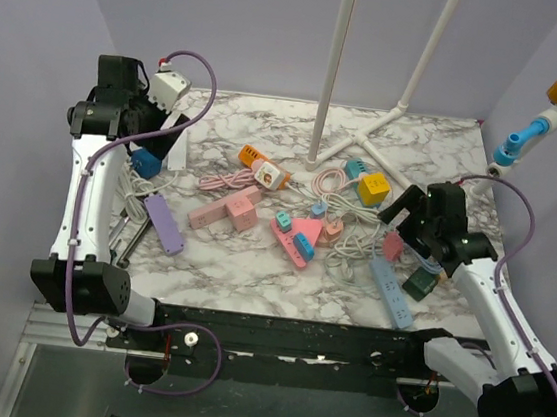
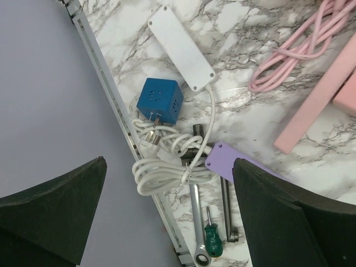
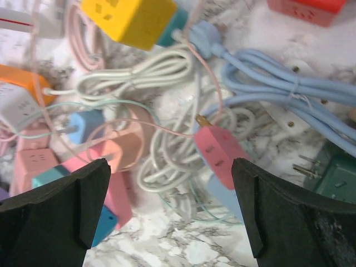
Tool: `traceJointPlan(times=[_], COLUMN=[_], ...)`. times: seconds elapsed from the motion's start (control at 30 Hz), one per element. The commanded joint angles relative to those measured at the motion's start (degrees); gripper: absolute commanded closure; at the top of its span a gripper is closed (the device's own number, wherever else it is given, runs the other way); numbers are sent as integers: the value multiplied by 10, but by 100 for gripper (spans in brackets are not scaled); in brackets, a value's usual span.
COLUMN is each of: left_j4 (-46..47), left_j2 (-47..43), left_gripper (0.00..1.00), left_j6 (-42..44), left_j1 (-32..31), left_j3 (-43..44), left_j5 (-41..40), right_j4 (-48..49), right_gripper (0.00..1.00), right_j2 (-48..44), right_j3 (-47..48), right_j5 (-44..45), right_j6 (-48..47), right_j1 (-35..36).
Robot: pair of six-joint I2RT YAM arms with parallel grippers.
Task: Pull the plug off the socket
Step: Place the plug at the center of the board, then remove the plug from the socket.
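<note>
1. The left gripper (image 2: pixel 169 164) and right gripper (image 3: pixel 169 164) are hanging spread, gripping nothing.
2. The teal plug (image 1: pixel 306 235) is apparently sitting in the pink strip (image 1: pixel 296 258), at the right gripper's 9 o'clock; nothing is being pulled yet.

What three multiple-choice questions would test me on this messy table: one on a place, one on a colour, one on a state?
1. Where does the blue cube sit?
A) beside the white power strip
B) on top of a yellow cube
C) inside a pincer

2. What colour is the screwdriver handle?
A) red
B) green
C) orange

3. How is the left pincer?
A) shut on a cord
B) shut on the cube
C) open and empty

Answers: 1 A, it lies just off the strip's corded end. 2 B, the left wrist view shows a green handle. 3 C, it gapes wide, holding nothing.
</note>
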Motion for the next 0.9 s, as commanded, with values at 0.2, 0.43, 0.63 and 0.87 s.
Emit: traceJointPlan(times=[0.2,0.43,0.63,0.87], left_j4=[-81,-105,-100,-72], left_j2=[-35,-39,-50,-55], left_gripper=[2,1,1,1], left_j6=[-22,-18,-8,-4], left_j1=[3,3,3,-7], left_j3=[36,17,-15,-96], left_j5=[104,138,148,181], right_j4=[8,9,12,17], right_gripper=[0,0,0,0], right_j2=[38,71,111,240], right_j3=[87,145,195,303], right_j5=[-36,7,42,104], right_j6=[-28,-15,-7,-34], right_j1=[55,160,247,387])
